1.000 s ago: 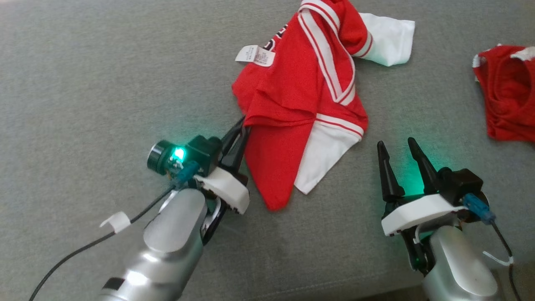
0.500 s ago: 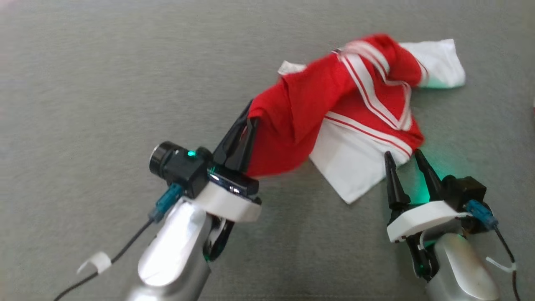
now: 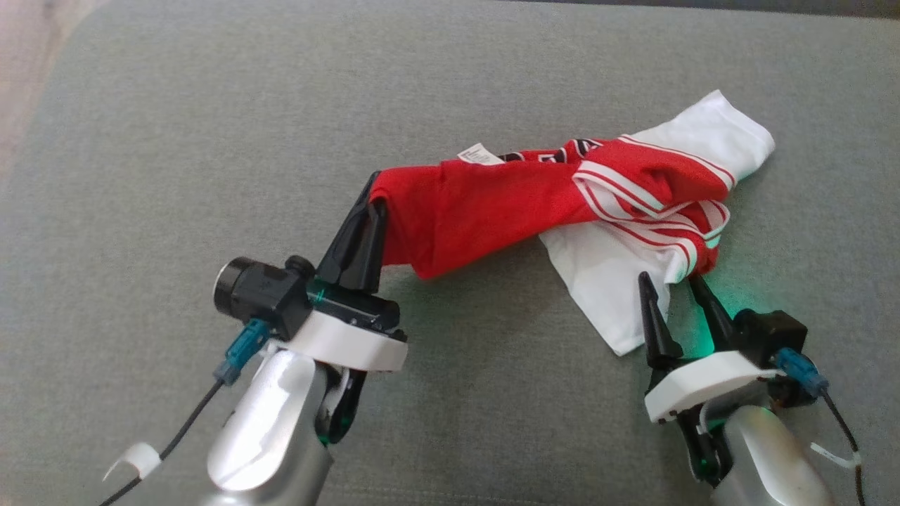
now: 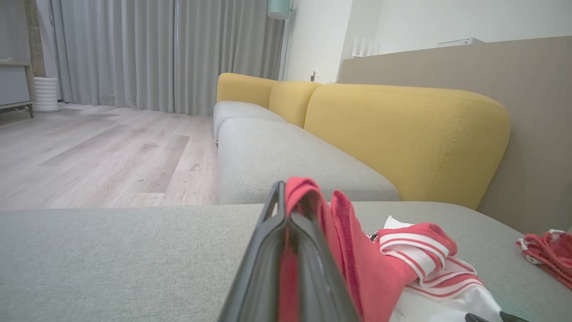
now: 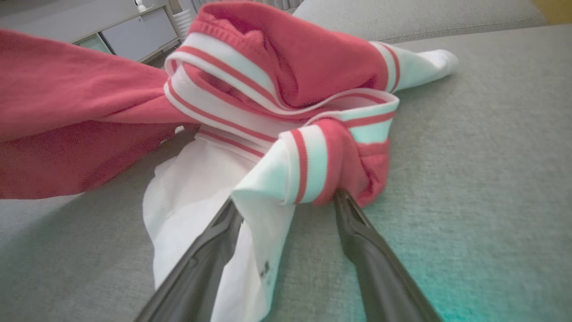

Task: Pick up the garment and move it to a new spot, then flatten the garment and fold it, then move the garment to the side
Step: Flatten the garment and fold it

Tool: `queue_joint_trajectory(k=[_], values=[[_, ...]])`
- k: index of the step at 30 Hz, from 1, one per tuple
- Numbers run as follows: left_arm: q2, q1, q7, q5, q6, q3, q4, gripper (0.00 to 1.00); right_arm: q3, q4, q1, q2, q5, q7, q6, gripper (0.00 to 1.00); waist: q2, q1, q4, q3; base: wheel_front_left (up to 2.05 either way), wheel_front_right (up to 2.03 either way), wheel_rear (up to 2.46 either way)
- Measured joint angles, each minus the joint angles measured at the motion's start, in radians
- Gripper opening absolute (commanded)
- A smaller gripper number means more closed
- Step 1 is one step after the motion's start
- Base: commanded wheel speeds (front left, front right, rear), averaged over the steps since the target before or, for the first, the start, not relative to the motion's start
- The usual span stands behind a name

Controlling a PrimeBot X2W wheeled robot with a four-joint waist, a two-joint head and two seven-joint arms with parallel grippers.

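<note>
- Left gripper [image 3: 375, 200], long dark fingers pressed together, clamps one red end of the red-and-white striped-trim jersey garment [image 3: 478, 211], raised off the seat.
- Right gripper [image 3: 668, 281] stands with fingers apart, straddling a striped cuff [image 5: 308, 165].
- Grey fabric sofa seat [image 3: 176, 140] bears the rest; yellow padded back cushions [image 4: 402, 134], pale wood plank floor [image 4: 103, 147], grey curtains [image 4: 134, 53] beyond.
- Cloth twisted rope-like, white tag [image 3: 480, 154] up.

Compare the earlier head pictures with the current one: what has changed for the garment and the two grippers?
The left gripper, shut on the red and white jersey garment, has lifted its red edge, drawing the heap into a twisted band. The right gripper now has its fingers astride the striped white sleeve; earlier they stood clear. The camera also shifted. Unchanged: left grip shut, right fingers open.
</note>
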Motion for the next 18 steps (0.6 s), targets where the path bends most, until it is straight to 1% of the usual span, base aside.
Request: queue_joint_trajectory(k=[3,5,9,13,16,18], values=[[0.0,-0.003,0.0,0.004,0.003,0.021,0.025,0.0,0.007,0.0,-0.002,0.0,0.0,0.0,0.0,1.0,0.0,-0.0001,-0.02,0.016,0.0,0.0,0.0],[-0.001,-0.011,-0.001,0.001,0.003,0.044,0.077,0.0,0.015,-0.001,-0.007,0.0,0.002,0.0,0.0,1.0,0.0,0.0,-0.037,0.028,0.0,0.0,0.0],[-0.001,-0.065,-0.002,-0.003,0.004,0.12,0.183,0.0,0.037,-0.015,-0.032,0.0,0.018,0.0,0.0,1.0,0.0,0.0,-0.076,0.054,0.0,0.0,0.0],[0.006,-0.158,-0.002,0.04,0.011,0.202,0.269,0.0,0.047,-0.033,-0.052,0.0,0.019,0.0,0.0,1.0,0.0,0.0001,-0.114,0.084,0.0,0.0,0.0],[0.015,-0.212,-0.002,0.063,0.025,0.26,0.332,0.0,0.053,-0.039,-0.054,0.0,0.019,0.0,0.0,1.0,0.0,0.0,-0.136,0.105,0.0,0.0,0.0],[0.02,-0.236,-0.002,0.065,0.025,0.296,0.377,0.0,0.059,-0.046,-0.06,0.0,0.02,0.0,0.0,1.0,0.0,0.0001,-0.147,0.117,0.0,0.0,0.0]])
